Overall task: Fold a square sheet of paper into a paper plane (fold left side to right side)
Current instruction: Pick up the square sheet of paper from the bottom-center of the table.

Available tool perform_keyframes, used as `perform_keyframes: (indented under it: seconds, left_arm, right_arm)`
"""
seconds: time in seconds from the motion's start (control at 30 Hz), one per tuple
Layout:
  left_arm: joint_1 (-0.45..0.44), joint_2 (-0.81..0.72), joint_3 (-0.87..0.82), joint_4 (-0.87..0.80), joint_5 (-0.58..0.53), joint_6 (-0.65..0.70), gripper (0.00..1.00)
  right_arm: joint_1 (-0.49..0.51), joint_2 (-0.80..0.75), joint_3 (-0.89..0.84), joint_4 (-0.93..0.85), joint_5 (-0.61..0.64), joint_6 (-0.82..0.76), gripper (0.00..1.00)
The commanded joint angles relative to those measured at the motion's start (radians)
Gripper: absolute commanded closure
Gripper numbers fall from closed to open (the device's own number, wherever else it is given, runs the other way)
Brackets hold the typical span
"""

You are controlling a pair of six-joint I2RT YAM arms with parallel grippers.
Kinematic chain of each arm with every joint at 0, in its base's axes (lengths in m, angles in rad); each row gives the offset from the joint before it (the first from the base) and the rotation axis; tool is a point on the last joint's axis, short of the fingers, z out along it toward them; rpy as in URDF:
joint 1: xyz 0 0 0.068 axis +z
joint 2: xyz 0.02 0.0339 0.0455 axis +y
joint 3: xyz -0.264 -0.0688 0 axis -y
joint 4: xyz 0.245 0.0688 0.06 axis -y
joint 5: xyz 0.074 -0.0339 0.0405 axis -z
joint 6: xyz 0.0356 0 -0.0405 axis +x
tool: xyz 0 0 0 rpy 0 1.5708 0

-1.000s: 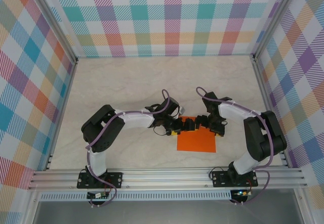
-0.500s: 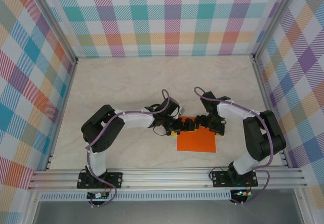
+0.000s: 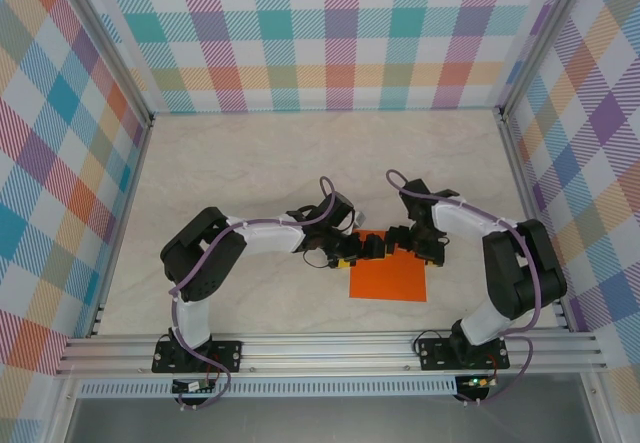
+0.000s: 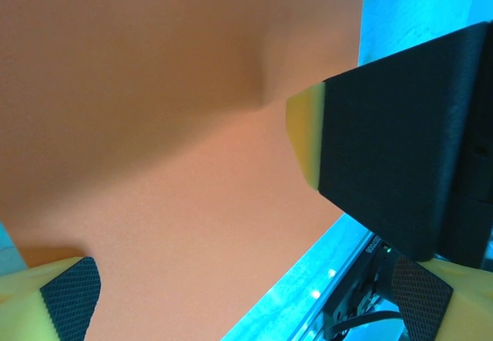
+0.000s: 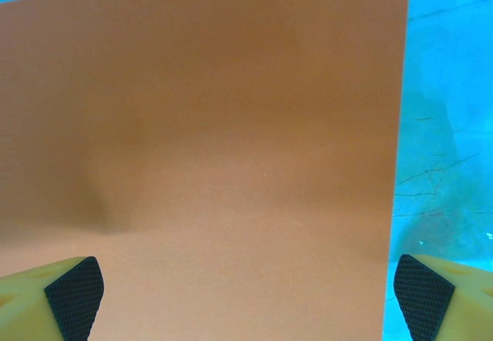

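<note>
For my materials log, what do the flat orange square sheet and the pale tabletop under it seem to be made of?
Orange square sheet: thin matte paper, likely; it dimples softly without shine. Pale tabletop: probably marble-patterned laminate, smooth; faint veining shows.

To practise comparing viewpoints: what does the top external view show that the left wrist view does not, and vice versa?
Top external: the left arm and right arm, the plaid walls, the table around the square sheet of paper. Left wrist: the open left pincer's meshed pads close above the paper, a black, yellow-tipped part. Shared: the orange sheet.
</note>
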Motion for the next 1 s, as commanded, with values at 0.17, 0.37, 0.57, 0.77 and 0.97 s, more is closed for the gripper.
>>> perform_keyframes:
  seconds: [0.17,0.37,0.57,0.77,0.97]
  left_arm:
    - [-0.023,0.018,0.015,0.004,-0.04,-0.005,0.0]
    - [-0.023,0.016,0.016,0.0,-0.039,-0.002,0.0]
    - [-0.023,0.017,0.019,-0.003,-0.037,0.0,0.0]
    - [-0.024,0.021,0.023,-0.003,-0.039,0.0,0.0]
    - [-0.023,0.025,0.024,-0.001,-0.034,-0.001,0.0]
  right_arm:
    - [-0.05,0.038,0.142,-0.025,-0.006,-0.096,0.0]
    - [-0.05,0.119,0.182,-0.011,0.04,-0.092,0.0]
    - [-0.05,0.142,0.179,-0.012,0.049,-0.08,0.0]
    - [-0.05,0.144,0.118,0.015,-0.023,-0.061,0.0]
    - [-0.025,0.137,0.063,0.023,-0.058,-0.043,0.0]
